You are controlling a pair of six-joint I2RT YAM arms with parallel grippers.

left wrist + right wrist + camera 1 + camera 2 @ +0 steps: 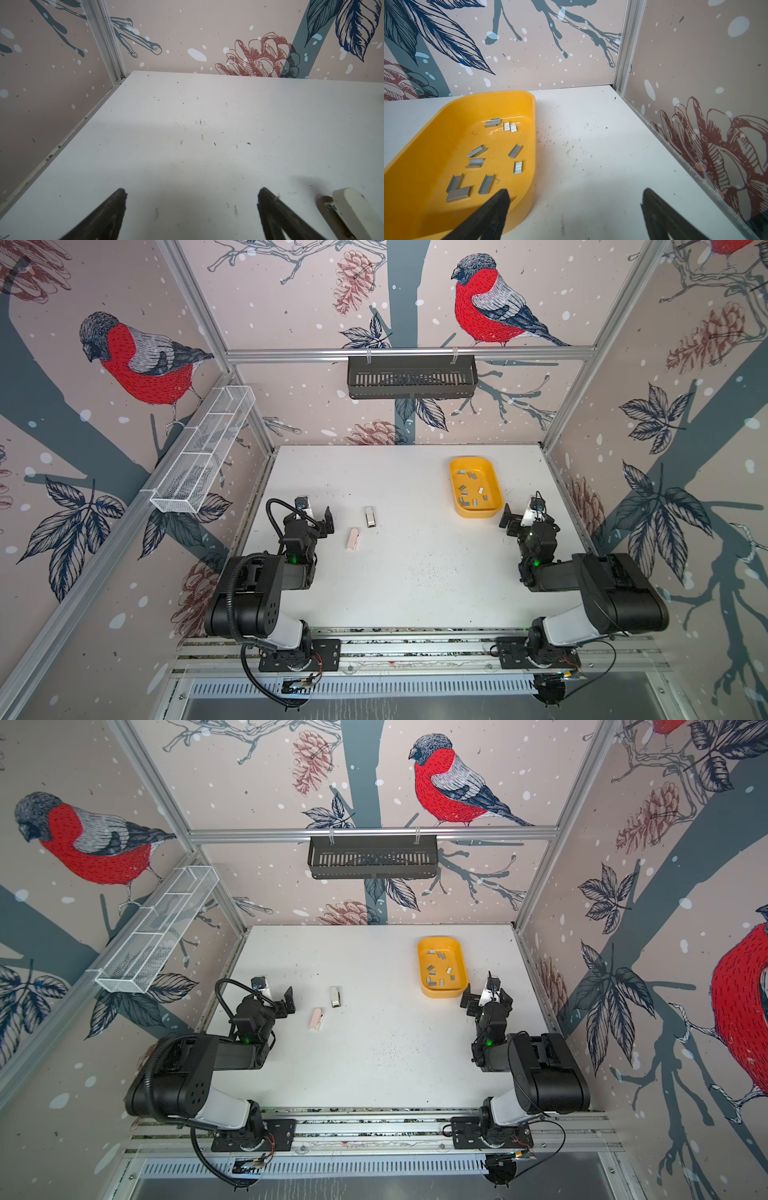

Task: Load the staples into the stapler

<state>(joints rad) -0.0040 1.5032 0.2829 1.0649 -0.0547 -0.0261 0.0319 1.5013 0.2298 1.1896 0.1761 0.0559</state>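
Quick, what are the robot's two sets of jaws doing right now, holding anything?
Left gripper: jaws open, holding nothing.
Right gripper: jaws open, holding nothing, beside the yellow tray.

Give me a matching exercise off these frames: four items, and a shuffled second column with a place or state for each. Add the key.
Things:
1. staples
2. pink stapler
3. black basket
4. right gripper

Places or states:
A. hangs on the back rail
B. fingers open, beside the yellow tray
C. loose inside the yellow tray
D. lies on the table by the left gripper, next to the white stapler

Pairs: 1-C, 2-D, 3-A, 4-B.
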